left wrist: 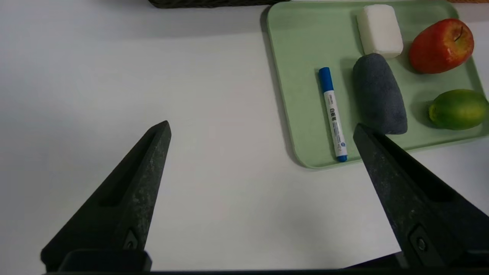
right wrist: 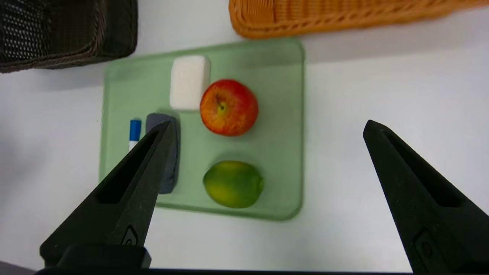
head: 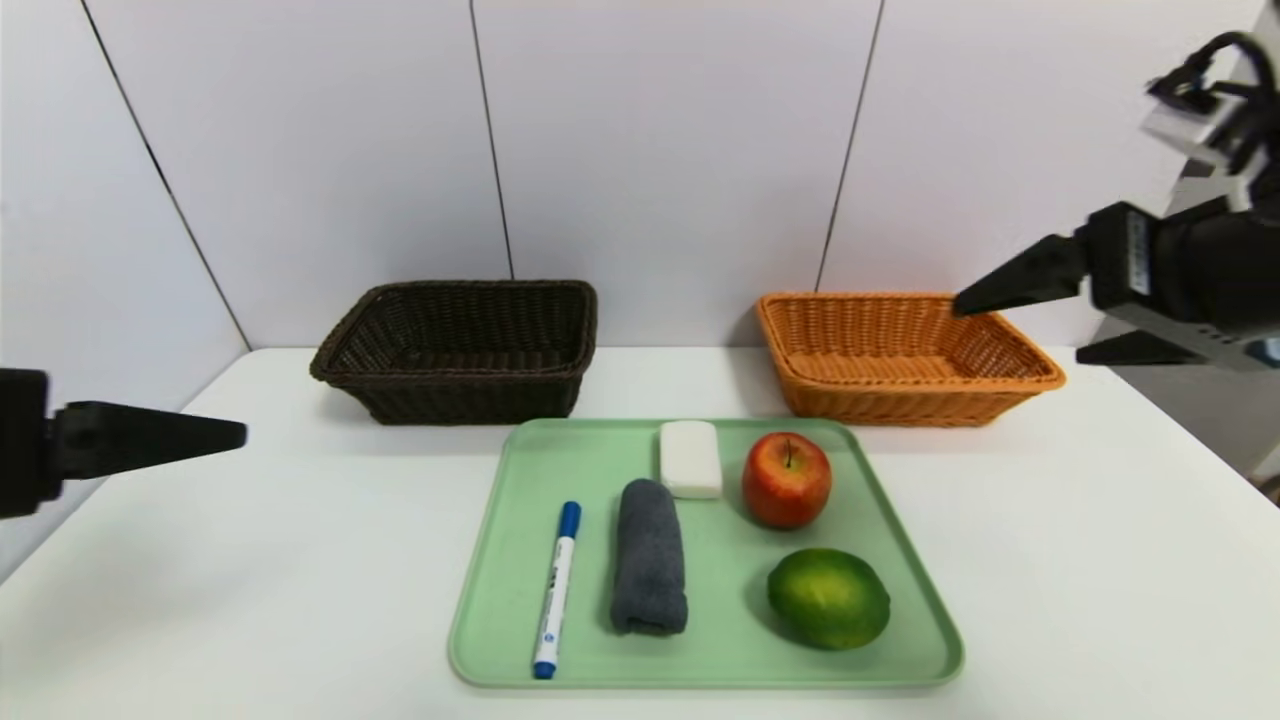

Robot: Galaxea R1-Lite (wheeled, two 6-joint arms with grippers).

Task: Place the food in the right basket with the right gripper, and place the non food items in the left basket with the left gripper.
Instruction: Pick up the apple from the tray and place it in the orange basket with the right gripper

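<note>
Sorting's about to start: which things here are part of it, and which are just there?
Part of the job:
apple
green citrus
marker
grey towel
white bar
dark basket
orange basket

Just there:
green tray
white table

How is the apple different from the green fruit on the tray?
The apple is red with yellowish streaks; the green fruit is green all over. The apple is round with a stem poking up; the green fruit is oval, lies on its side, and looks slightly bigger. The apple sits nearer the orange basket; the green fruit sits nearer the tray's front edge. Both rest on the tray, untouched.
</note>
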